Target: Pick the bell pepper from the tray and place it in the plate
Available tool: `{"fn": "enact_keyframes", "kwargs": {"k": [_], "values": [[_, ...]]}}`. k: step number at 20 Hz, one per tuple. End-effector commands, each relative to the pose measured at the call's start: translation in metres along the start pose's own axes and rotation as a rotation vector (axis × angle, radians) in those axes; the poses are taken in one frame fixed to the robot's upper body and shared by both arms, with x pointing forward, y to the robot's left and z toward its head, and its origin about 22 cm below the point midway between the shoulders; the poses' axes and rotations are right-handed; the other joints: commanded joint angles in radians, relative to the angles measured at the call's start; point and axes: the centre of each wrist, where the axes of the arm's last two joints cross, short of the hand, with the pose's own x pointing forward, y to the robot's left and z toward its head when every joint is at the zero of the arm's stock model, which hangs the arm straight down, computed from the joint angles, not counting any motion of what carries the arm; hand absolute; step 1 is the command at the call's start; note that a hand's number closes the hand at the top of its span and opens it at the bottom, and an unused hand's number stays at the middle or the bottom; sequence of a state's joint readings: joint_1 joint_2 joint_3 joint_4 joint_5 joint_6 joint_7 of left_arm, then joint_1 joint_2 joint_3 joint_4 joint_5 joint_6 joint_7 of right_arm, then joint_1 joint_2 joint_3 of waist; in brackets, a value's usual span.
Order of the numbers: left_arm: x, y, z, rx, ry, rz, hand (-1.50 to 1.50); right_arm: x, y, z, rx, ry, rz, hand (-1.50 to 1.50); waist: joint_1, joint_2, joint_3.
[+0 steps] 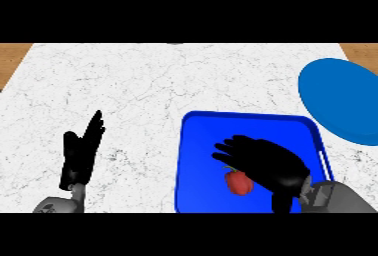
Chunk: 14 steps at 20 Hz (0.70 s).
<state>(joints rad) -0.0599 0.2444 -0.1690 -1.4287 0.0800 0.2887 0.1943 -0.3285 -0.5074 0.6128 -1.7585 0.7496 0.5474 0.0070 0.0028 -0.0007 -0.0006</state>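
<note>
Red, the bell pepper [238,182] lies in the blue tray [203,155], and we see our right hand [267,164] spread just over it, grasping nothing. Our left hand [81,152] rests released. The plate [341,100] is apart.

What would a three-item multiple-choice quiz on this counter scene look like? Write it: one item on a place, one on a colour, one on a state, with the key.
1. Where does the bell pepper lie?
A. On the plate
B. In the tray
C. On the bare counter

2. What colour is the plate?
A. Blue
B. White
C. Green

3. How is the right hand placed?
A. Resting open at the counter's left
B. Setting the pepper on the plate
C. Over the tray, partly covering the pepper

Key: 1 B, the red pepper sits inside the tray's rim. 2 A, the plate at the counter's right edge is blue. 3 C, the right hand hangs above the tray with the pepper showing beneath it; the left hand is the one resting open at the left.
</note>
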Motion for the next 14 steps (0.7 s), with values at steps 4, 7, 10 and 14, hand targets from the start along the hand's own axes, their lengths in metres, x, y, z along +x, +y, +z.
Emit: {"fn": "enact_keyframes", "kwargs": {"k": [4,7,10,14], "values": [[0.019,0.002,-0.014,-0.007,0.005,0.001,0.0,0.004,0.021,-0.015,0.043,0.04,0.015,-1.5,-0.003,0.001,0.001],[0.008,0.007,0.002,-0.011,0.003,-0.021,0.0,0.012,0.011,-0.032,0.057,0.059,0.027,-1.5,0.0,0.0,0.001],[-0.003,0.026,0.01,-0.007,0.006,-0.003,0.0,0.009,0.018,-0.024,0.088,0.037,0.027,-1.5,0.001,0.0,0.001],[-0.008,-0.001,0.013,0.005,0.005,0.014,0.0,0.003,0.016,-0.031,0.104,0.047,0.02,-1.5,0.0,0.0,0.001]]}}
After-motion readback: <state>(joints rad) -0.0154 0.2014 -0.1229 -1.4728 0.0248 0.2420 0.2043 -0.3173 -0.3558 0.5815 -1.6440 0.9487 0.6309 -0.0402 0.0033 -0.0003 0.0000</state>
